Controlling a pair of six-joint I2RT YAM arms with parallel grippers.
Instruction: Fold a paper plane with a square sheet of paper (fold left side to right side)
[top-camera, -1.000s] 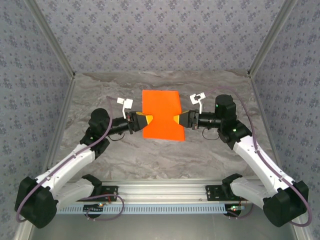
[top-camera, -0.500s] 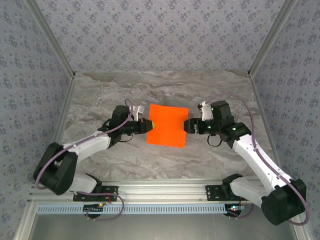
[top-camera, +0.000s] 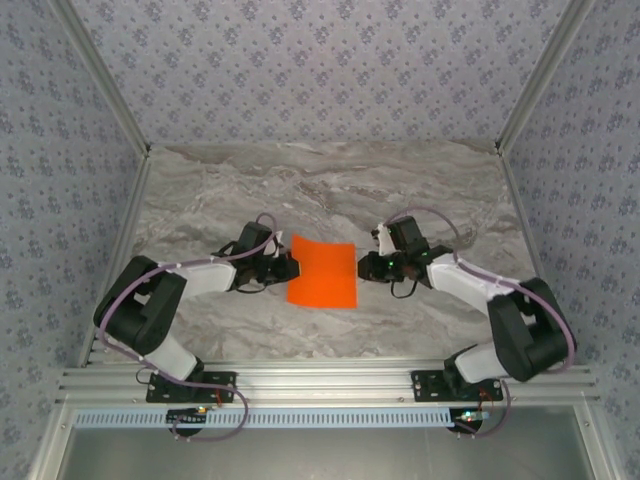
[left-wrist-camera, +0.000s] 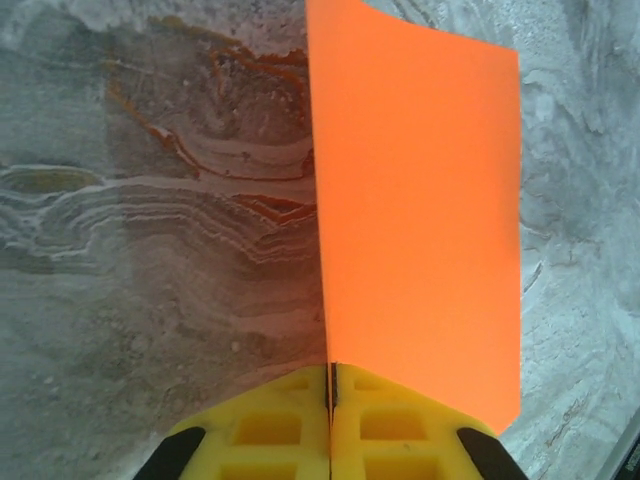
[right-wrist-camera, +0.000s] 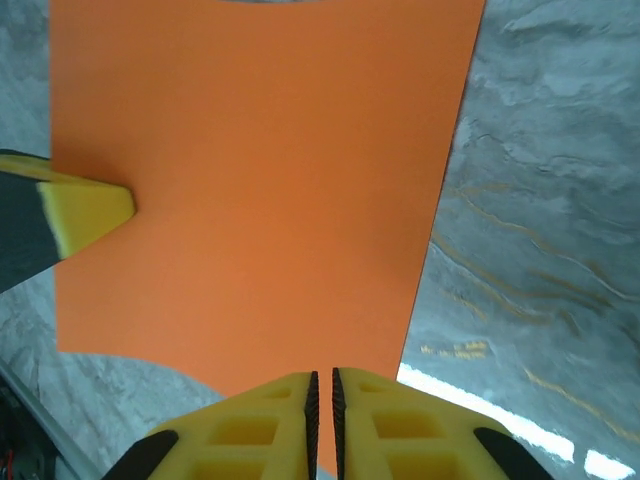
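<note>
A thin, plain bright orange square sheet of paper (top-camera: 322, 272) spans the gap between the two arms, near the middle of the grey, marble-veined tabletop (top-camera: 330, 190). The left fingers (top-camera: 287, 268), blocky yellow pads with moulded recesses, are pinched tight on its left edge. The right fingers (top-camera: 363, 268), of the same yellow ribbed make, are closing on the opposite edge. The sheet bows slightly and is smooth and uncreased.
</note>
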